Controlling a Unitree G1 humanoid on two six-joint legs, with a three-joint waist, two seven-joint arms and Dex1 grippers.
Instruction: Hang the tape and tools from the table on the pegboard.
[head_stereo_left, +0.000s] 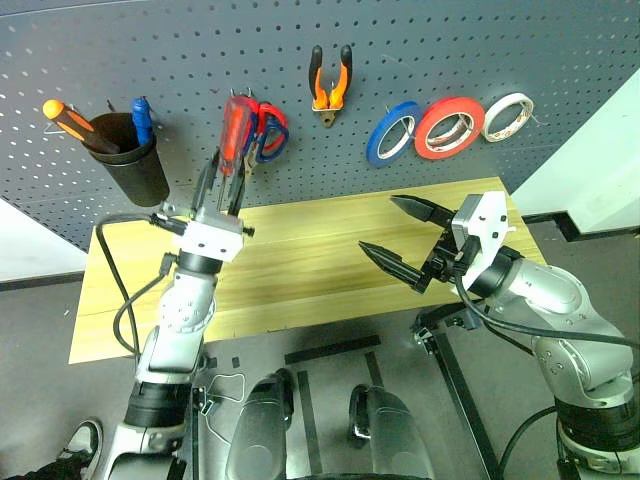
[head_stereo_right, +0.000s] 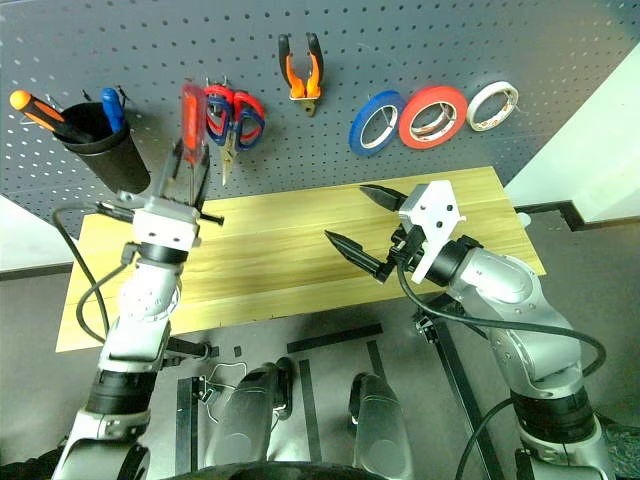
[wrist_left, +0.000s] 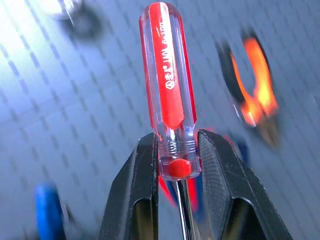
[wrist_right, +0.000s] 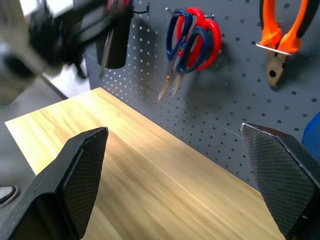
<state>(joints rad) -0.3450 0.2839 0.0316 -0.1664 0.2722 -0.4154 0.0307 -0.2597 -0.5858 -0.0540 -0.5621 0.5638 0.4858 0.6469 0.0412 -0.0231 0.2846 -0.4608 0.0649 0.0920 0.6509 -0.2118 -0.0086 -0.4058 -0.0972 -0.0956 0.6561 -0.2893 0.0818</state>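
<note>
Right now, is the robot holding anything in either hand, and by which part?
The left hand grips the red-handled screwdriver at the base of its handle, where the shaft begins. The right hand is open and holds nothing.

red tape roll (head_stereo_left: 449, 127): hanging on the dark grey perforated pegboard (head_stereo_left: 420, 50)
orange-handled pliers (head_stereo_left: 330, 84): hanging on the pegboard
red-handled screwdriver (head_stereo_left: 236, 130): upright before the pegboard

A dull grey floor (head_stereo_left: 330, 330) runs under and in front of the furniture, crossed by short strips of black tape (head_stereo_left: 331, 350). White wall (head_stereo_left: 590, 160) shows at the right edge, another pale patch (head_stereo_left: 30, 250) low at the left. A black metal frame leg (head_stereo_left: 462, 400) slants over the floor at the right
</note>
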